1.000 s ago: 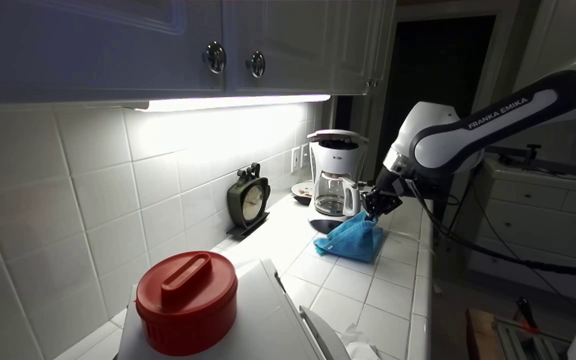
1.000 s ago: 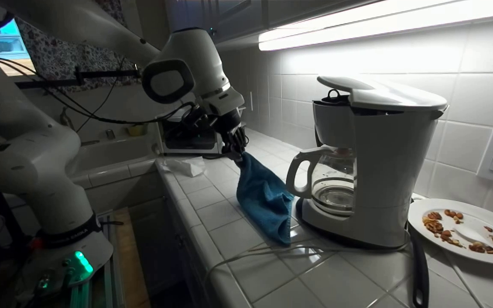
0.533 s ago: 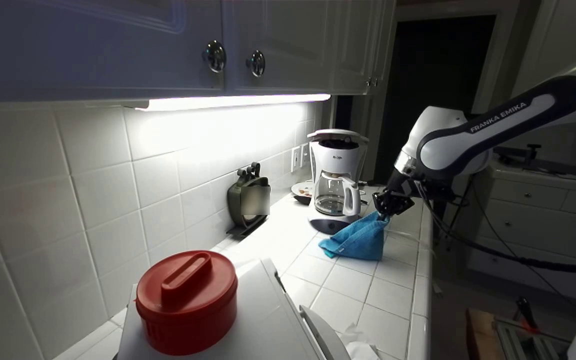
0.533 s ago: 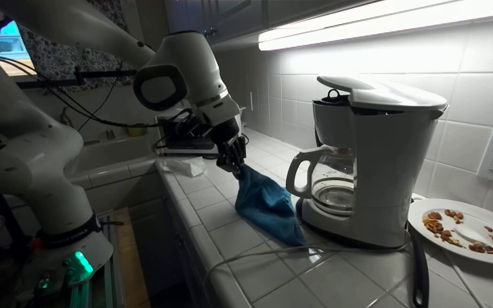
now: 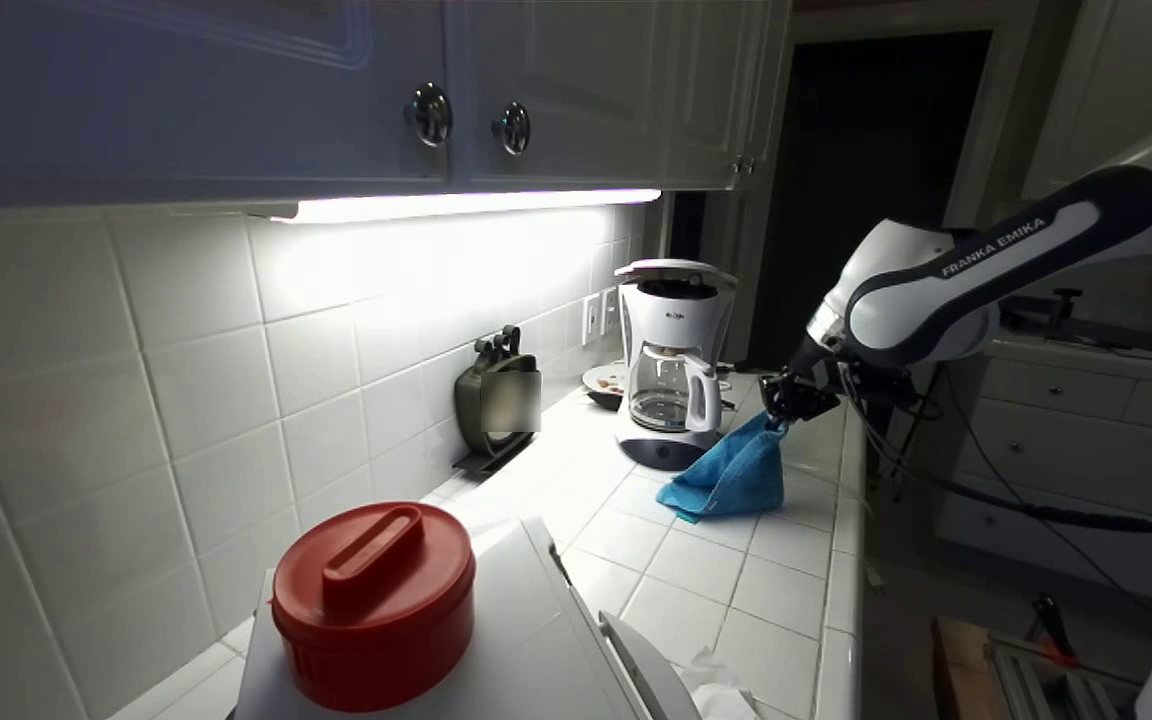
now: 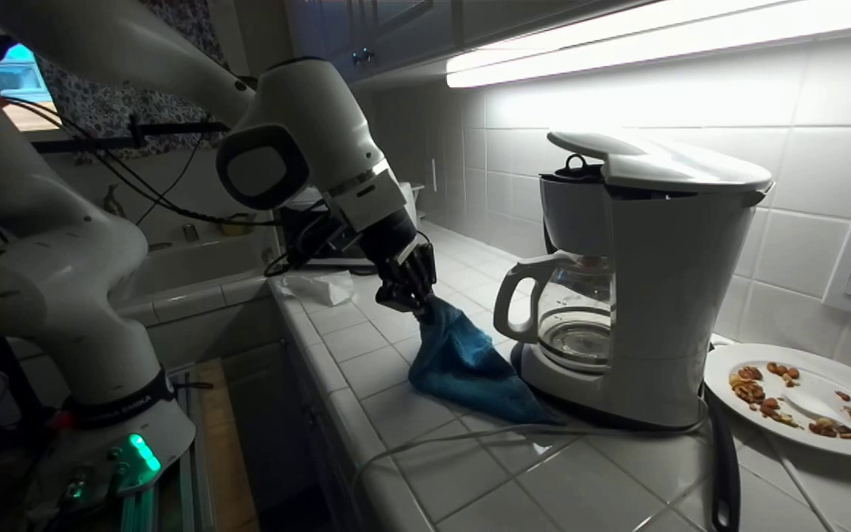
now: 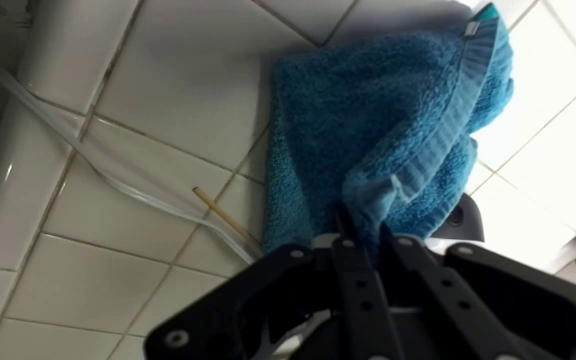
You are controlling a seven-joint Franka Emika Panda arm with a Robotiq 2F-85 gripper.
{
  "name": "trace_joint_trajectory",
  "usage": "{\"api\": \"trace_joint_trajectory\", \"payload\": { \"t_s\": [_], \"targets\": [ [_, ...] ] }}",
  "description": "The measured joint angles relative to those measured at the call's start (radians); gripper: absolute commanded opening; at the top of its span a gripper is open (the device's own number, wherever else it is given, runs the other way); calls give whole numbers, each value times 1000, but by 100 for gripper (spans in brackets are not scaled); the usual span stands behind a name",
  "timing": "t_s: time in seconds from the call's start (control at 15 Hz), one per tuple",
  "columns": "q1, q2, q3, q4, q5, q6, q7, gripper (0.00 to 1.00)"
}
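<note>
Black fingers [image 7: 358, 272] pinched together on a gathered fold of blue cloth [image 7: 358, 95]; the rest of the blue cloth slopes down onto the white-tiled worktop [image 5: 681, 610], just beside the coffee maker [image 6: 677, 295]. Compared with a second ago: arm [image 5: 1001, 245] drawn out toward the worktop's front edge, the cloth dragged along with it. More of the coffee maker's dark foot [image 5: 661, 453] shows than before. In an exterior view the trailing corner of the cloth now stretches further along that foot, next to the pale cord [image 6: 455, 437]; whether it touches either, I cannot tell. Coffee maker, red tub [image 5: 376, 600] and plate [image 6: 832, 366] of nuts [image 6: 747, 391] have stayed put. Hard to see: the fingertips, buried in folds, so how much fabric they have caught is unclear. A thin tan stick [image 7: 225, 215] lies near the cloth, its near end lost by the fingers. Plate cut off at the edge in an exterior view, elsewhere mostly behind the coffee maker. The green-cased dial [image 5: 471, 412] by the tiled wall [image 5: 236, 430]: face smeared to a pale block, though clear a second ago. The white appliance [image 5: 526, 640] under the red tub cut off along the bottom; doorway [image 5: 881, 180] at the back too dark to make out.
</note>
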Motion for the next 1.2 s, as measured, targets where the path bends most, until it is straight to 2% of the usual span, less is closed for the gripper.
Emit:
{"api": "trace_joint_trajectory", "payload": {
  "t_s": [0.4,0.8,0.87,0.93,1.2],
  "targets": [
    [-36,77,-24,-19,1,159,14,3],
    [-36,199,-55,-14,20,335,46,4],
    [-37,218,-56,-13,22,362,56,13],
    [-37,237,-57,-11,23,393,67,32],
    [-38,311,-57,6,23,515,113,59]
  ]
}}
